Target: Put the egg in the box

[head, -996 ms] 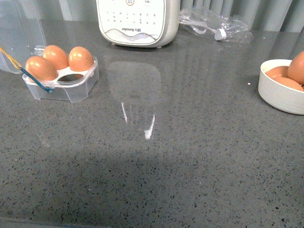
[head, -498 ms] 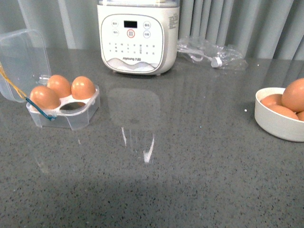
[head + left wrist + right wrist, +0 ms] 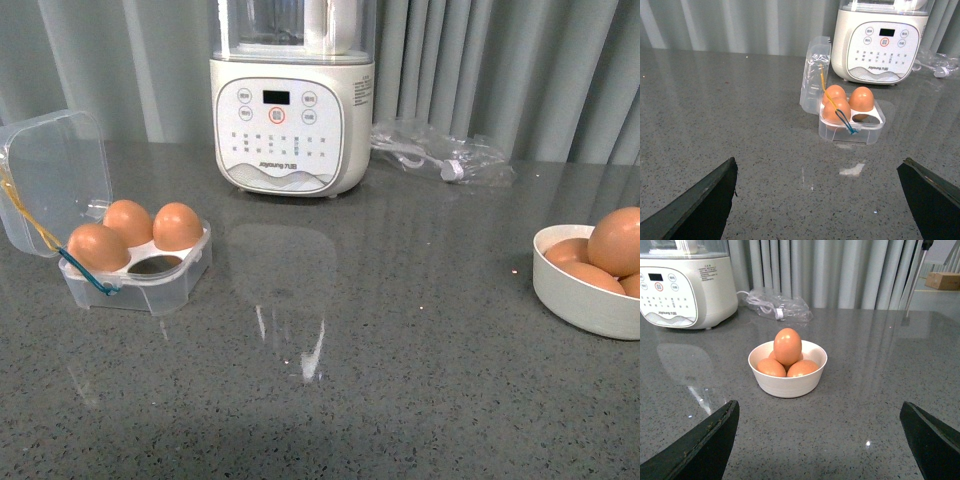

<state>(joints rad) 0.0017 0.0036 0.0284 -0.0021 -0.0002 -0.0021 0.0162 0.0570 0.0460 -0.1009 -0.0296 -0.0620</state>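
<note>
Only the view has lifted; left hand (image 3: 818,160) and right hand (image 3: 820,402) gape empty, blender (image 3: 290,120) beyond box (image 3: 150,285).

orange-brown eggs (image 3: 178,226), white bowl (image 3: 580,305), speckled grey counter (image 3: 400,380).

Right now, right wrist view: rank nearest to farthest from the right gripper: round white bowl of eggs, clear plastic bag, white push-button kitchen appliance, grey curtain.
From the right gripper:
1. round white bowl, directly ahead.
2. clear plastic bag and white kitchen appliance, beyond the bowl; too close to call.
3. grey curtain, at the back.
</note>
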